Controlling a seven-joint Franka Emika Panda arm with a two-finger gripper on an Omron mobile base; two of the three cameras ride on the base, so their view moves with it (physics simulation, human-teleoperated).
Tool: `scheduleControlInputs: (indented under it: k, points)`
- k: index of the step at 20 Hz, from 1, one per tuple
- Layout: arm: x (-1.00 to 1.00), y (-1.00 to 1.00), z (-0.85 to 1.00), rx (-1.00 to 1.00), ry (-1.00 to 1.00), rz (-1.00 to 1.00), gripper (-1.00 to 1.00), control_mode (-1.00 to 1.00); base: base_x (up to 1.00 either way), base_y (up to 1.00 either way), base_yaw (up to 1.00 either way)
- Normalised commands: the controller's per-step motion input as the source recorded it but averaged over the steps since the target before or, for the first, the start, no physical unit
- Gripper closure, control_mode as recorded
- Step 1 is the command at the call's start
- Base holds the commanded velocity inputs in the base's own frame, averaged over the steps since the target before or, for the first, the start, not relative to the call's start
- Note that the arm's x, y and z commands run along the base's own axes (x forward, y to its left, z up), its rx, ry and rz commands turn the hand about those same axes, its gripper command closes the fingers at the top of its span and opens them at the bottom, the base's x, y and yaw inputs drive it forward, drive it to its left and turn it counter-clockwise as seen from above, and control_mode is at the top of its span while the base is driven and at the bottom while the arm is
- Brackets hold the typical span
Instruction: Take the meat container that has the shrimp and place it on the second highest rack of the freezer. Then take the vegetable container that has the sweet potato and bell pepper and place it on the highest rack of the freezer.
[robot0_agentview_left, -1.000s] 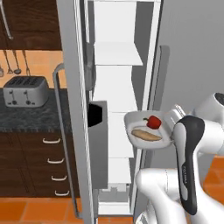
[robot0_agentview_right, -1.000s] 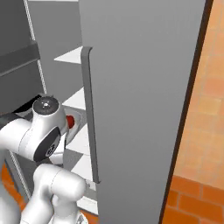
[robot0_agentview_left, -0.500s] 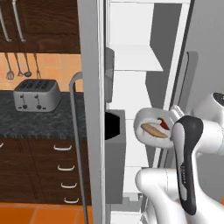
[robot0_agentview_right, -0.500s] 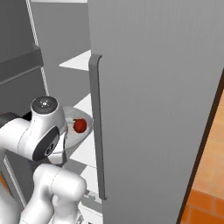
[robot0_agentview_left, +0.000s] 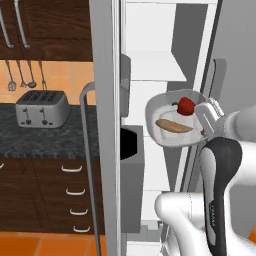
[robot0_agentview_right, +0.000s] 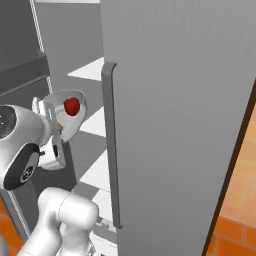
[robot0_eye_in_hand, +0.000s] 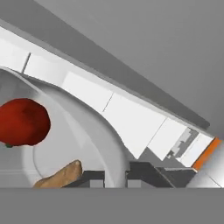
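One bell pepper (robot0_agentview_left: 186, 106) and one sweet potato (robot0_agentview_left: 174, 126) in the bowl (robot0_agentview_left: 156, 107).

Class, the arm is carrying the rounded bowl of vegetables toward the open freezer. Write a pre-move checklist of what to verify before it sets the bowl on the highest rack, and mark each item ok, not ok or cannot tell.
1. The white two-finger gripper has its jaws closed on the rim of the rounded light-grey bowl: ok.
2. The glossy red bell pepper and the elongated tan sweet potato both lie inside the bowl: ok.
3. Bowl held level: cannot tell; it looks tilted in the left base view.
4. The tall grey freezer stands open, white shelves exposed: ok.
5. Bowl already level with the highest rack: not ok; a shelf sits above it.
6. Shrimp tray already on the second highest rack: cannot tell.
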Motion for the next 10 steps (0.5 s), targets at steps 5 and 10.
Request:
scheduleControlInputs:
  k: [5,10]
  points:
    - [0.61,0.01,1.00,-0.03,-0.37,-0.17,1.00,-1.00,0.00,0.00,0.00]
    - [1.00,0.00,0.88,0.09,-0.07,-0.01,1.00,-1.00,0.00,0.00,0.00]
